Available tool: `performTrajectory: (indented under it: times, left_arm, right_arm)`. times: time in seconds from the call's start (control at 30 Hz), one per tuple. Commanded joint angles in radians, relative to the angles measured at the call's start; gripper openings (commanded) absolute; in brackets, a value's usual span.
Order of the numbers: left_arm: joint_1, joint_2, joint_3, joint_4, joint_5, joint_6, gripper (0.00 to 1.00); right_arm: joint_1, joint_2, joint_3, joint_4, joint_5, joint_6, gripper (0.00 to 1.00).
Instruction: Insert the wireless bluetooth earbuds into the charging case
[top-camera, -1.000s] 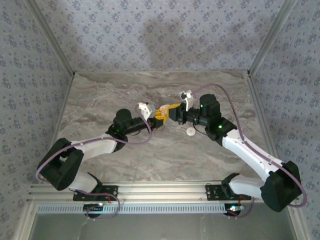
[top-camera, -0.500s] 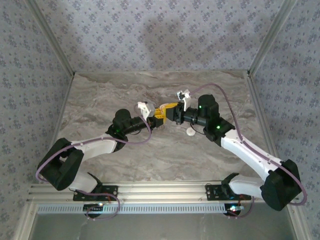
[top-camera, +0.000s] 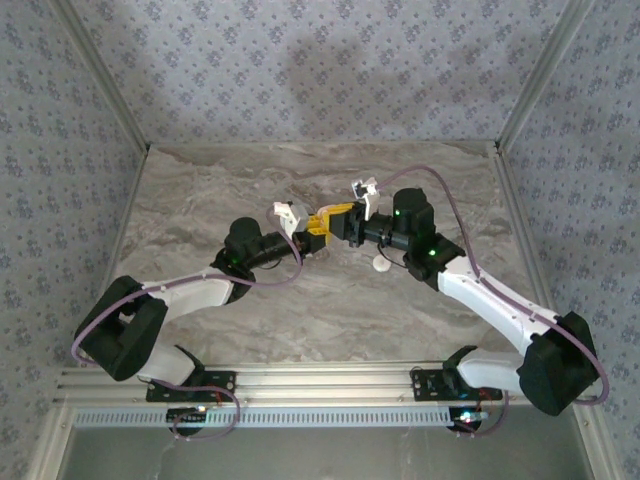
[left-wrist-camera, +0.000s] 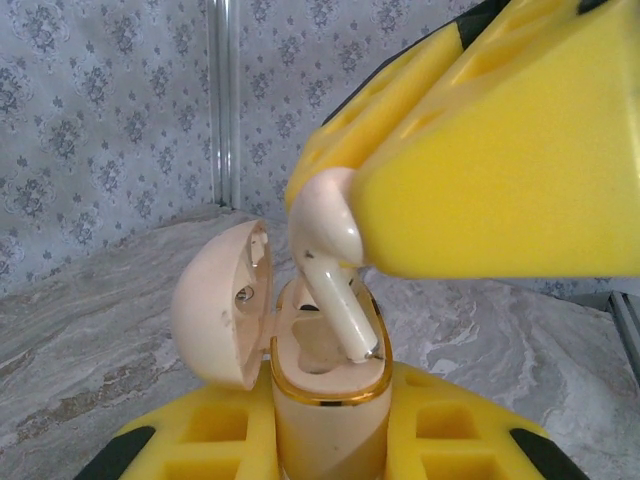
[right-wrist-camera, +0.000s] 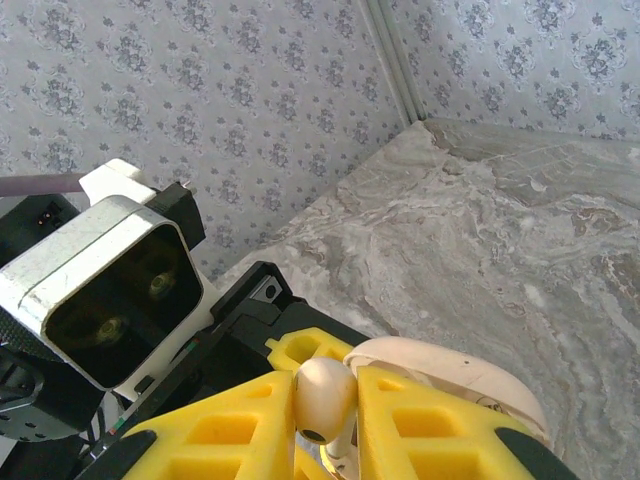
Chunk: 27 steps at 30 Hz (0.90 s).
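My left gripper (left-wrist-camera: 327, 440) is shut on the cream charging case (left-wrist-camera: 322, 400), holding it upright with its gold rim up and its lid (left-wrist-camera: 218, 310) swung open to the left. The right gripper (right-wrist-camera: 325, 412) is shut on one whitish earbud (right-wrist-camera: 322, 392). In the left wrist view that earbud (left-wrist-camera: 335, 265) hangs tilted from the right gripper's yellow fingers (left-wrist-camera: 520, 150), its stem tip just over the case's open top. The two grippers meet nose to nose above mid-table, left gripper (top-camera: 318, 228) and right gripper (top-camera: 346, 216).
A small white round piece (top-camera: 381, 264) lies on the marble table (top-camera: 200, 190) just below the right wrist. Patterned walls close the table in at the back and sides. The left wrist's camera block (right-wrist-camera: 108, 290) sits close in front of the right gripper.
The right gripper has moved slightly left and up in the top view, bringing the earbud closer onto the case. The left arm has barely moved.
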Motion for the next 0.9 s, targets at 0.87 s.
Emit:
performTrajectory:
  times: [0.87]
  left_arm:
    - [-0.008,-0.057,0.054,0.07,0.051,-0.014,0.17]
  right_arm:
    - [0.054,0.028,-0.083,0.099,0.247,0.043,0.22]
